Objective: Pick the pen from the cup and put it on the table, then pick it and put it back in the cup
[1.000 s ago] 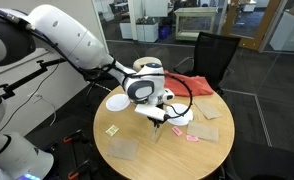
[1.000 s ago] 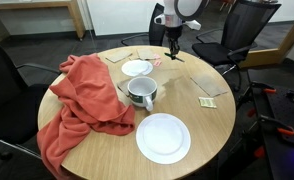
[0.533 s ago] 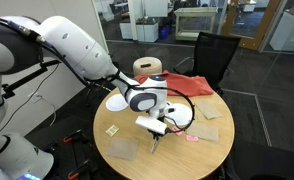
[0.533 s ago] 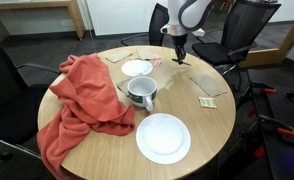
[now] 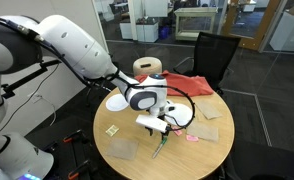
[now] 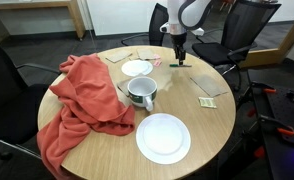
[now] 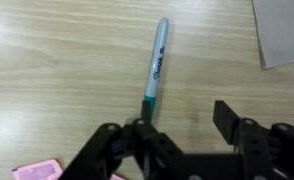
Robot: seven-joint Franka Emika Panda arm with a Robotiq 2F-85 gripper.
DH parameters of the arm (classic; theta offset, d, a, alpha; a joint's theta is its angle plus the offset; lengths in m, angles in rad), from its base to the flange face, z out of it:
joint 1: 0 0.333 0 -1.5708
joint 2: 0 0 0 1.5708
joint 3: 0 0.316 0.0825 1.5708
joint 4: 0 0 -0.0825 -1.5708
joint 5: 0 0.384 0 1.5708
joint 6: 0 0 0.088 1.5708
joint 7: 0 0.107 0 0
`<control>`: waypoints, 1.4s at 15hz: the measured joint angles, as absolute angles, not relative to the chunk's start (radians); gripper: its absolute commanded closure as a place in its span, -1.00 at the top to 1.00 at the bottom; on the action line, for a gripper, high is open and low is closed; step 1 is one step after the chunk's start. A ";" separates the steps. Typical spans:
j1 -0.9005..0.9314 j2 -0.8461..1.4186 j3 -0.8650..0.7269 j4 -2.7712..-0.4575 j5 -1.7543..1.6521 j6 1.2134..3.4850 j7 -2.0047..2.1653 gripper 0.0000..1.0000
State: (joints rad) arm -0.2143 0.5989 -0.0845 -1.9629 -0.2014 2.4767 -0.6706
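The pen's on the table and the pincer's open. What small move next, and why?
Probably shift sideways until the pen sits between its fingers, ready to close. In the wrist view the pincer is open and empty, and the pen lies on the table with its green end beside one finger, not in the gap.

One pen (image 7: 155, 60), one cup (image 6: 141, 92) — two plates (image 6: 137, 68) (image 6: 163, 137)

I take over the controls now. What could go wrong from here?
The pen lies flat on the table, its green end beside one finger of the open claw, not centred: closing could knock it away. The cup stands far off by the red cloth; a grip at the pen's end could let it tilt or drop.
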 measured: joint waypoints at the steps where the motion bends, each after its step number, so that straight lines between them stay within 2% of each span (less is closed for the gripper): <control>1: -0.214 0.582 -0.079 -1.967 -0.199 2.477 -0.670 1.00; 8: -0.245 0.441 -0.054 -2.037 -0.089 2.493 -0.674 1.00; 21: -0.317 0.461 -0.037 -2.113 0.010 2.619 -0.702 1.00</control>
State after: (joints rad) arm -0.3171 0.4607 -0.0373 -2.1127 0.0104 2.6189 -0.7025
